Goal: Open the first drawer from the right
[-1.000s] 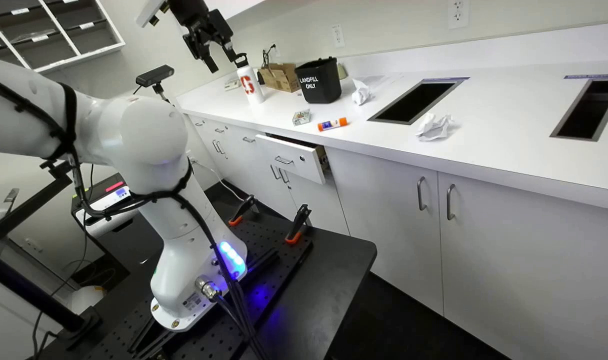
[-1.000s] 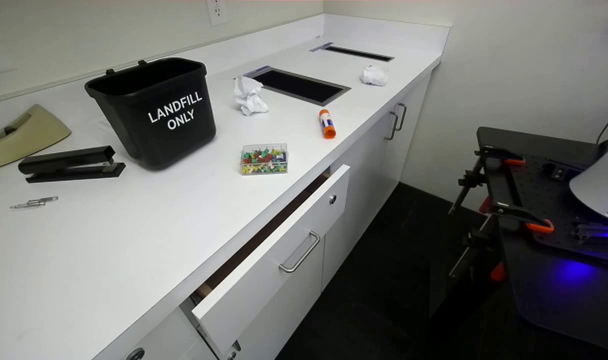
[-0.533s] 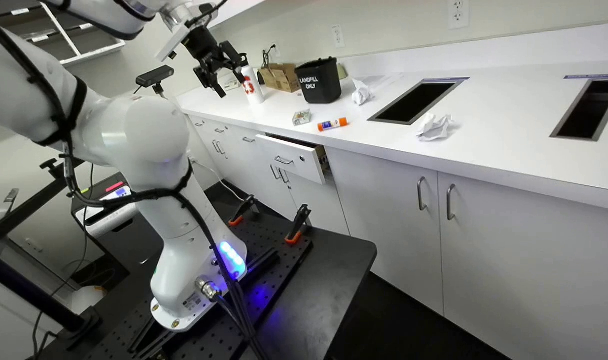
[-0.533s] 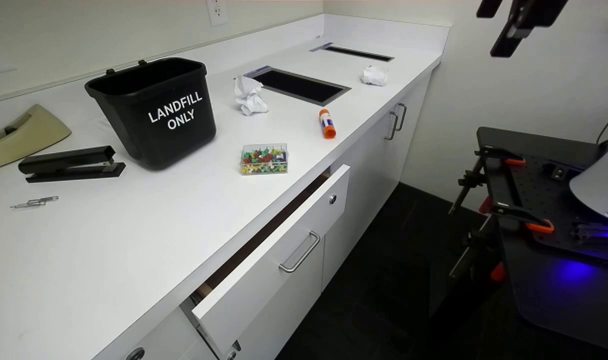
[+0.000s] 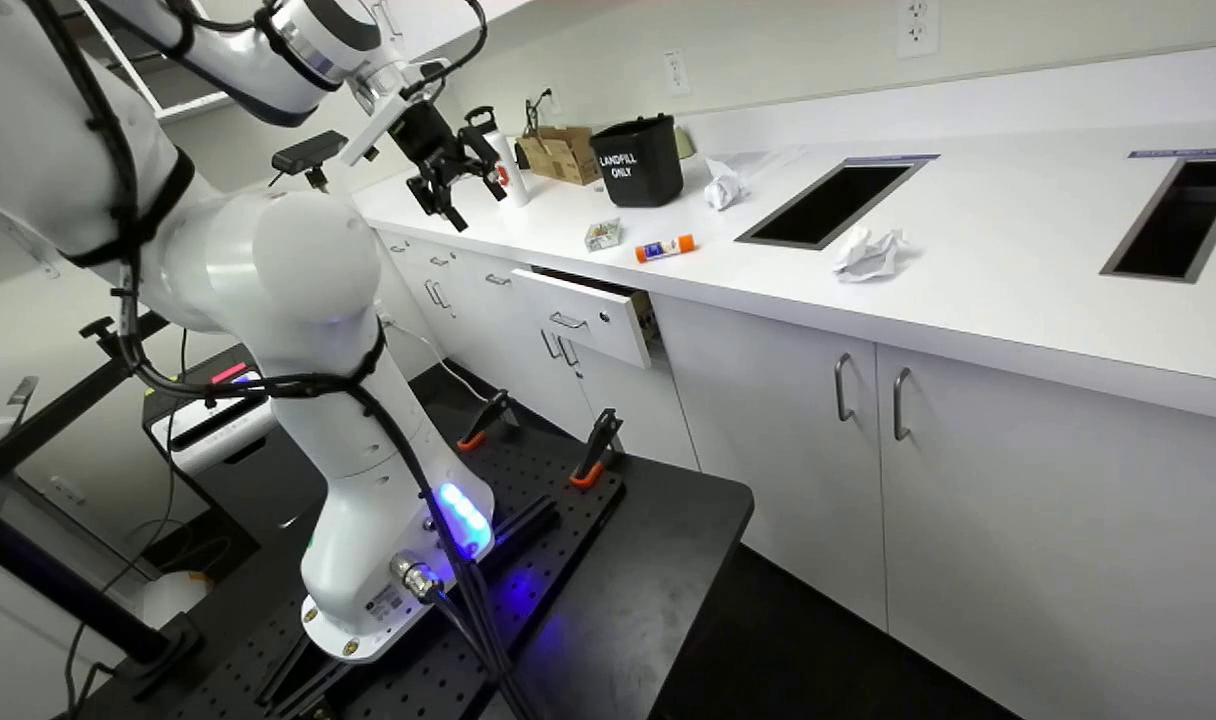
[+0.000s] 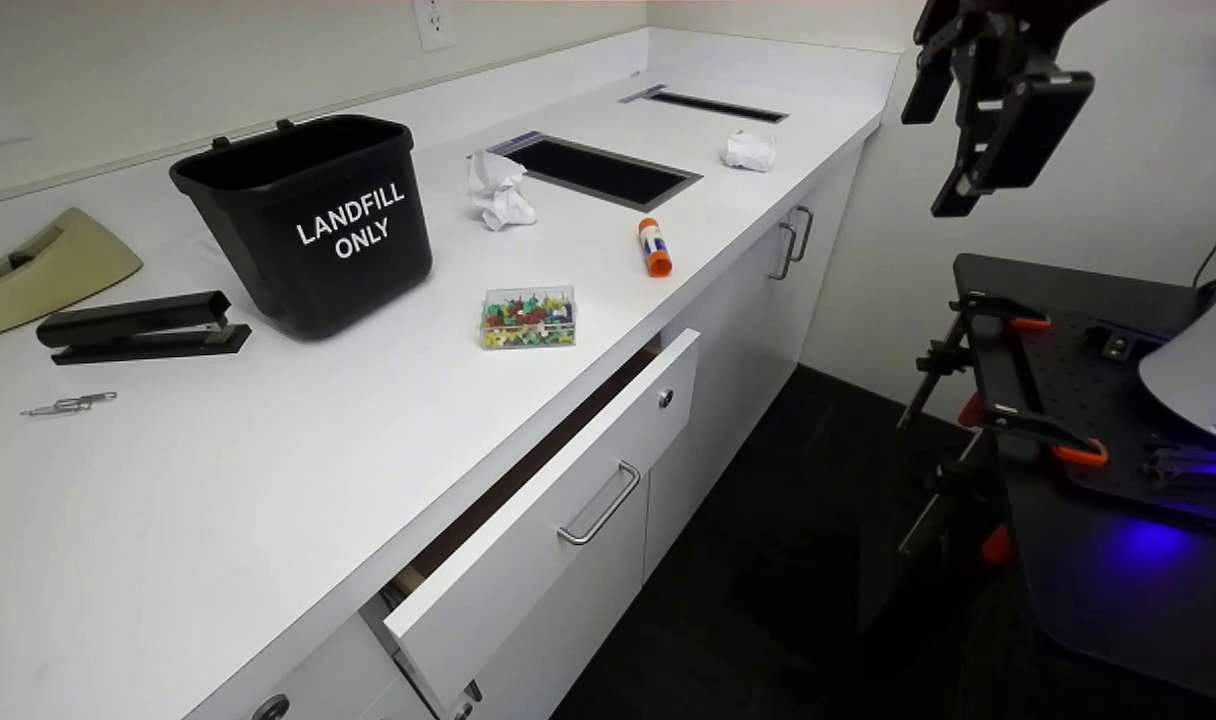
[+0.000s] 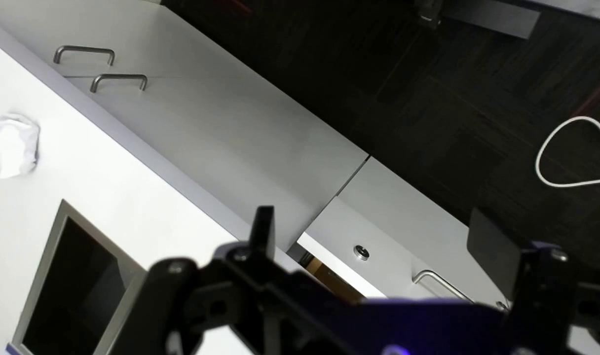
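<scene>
White-fronted, the drawer (image 6: 528,555) is seen part-drawn from beneath the surface (image 6: 303,460)! Clear of the surface, the end effector (image 5: 479,211) is held spread, nothing gripped; should the handle (image 6: 609,511) be missed by a skewed approach, the drawer could be bumped back under it.

Arm (image 5: 306,262) bent and extended above blue-lit base (image 5: 408,535); wrist (image 5: 376,78) tilted downward; gripper (image 5: 479,208) suspended obliquely, 2 fingers (image 7: 493,252) spread wide apart.
</scene>
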